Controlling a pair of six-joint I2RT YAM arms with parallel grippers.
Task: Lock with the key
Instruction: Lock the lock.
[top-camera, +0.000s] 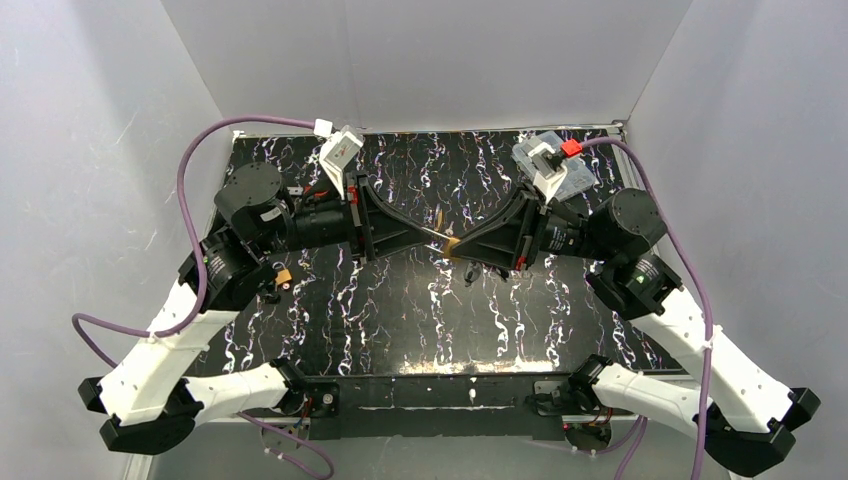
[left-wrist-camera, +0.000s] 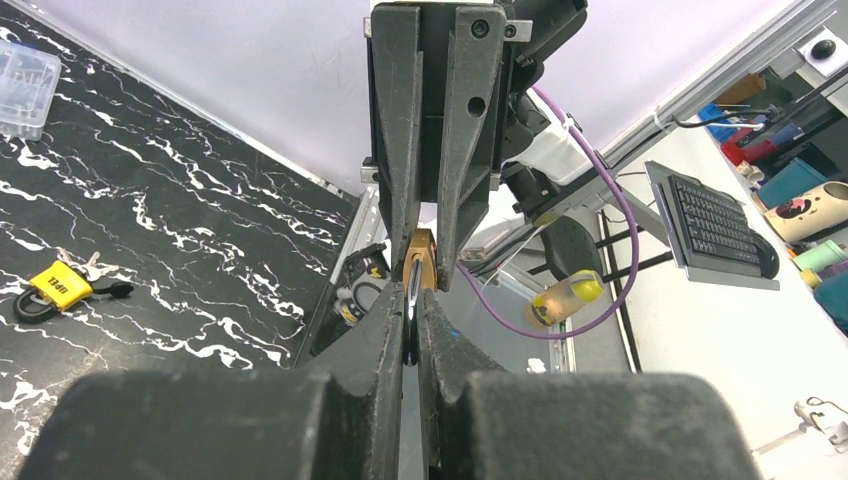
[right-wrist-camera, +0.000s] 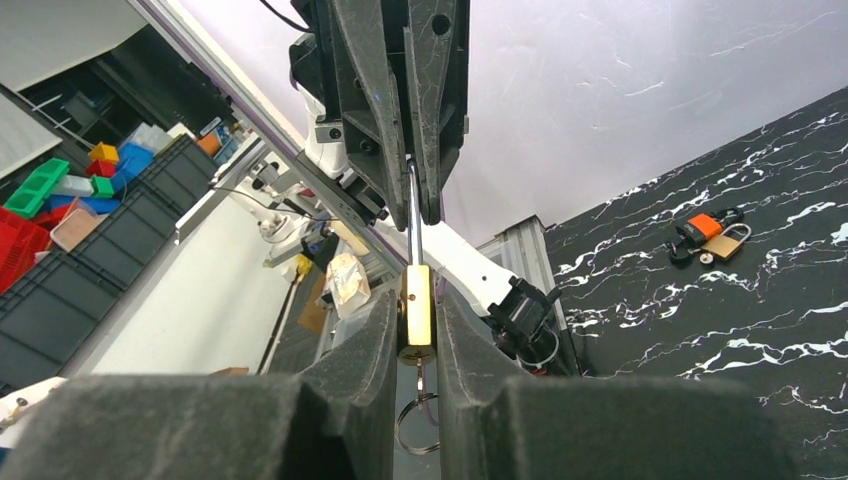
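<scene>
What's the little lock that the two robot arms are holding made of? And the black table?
Body of the lock: probably brass, because it is yellow-gold with a soft shine. Its thin shackle: probably polished steel, because it is silvery with a bright glint. The table: glossy black with white veins like marble, but it could be a printed sheet. The pictures do not show which.

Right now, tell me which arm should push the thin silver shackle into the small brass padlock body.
Left, probably. The left gripper is shut on the shackle, in line with the padlock body. The right gripper clamps that body and can only brace it. A key ring hangs beneath.
</scene>
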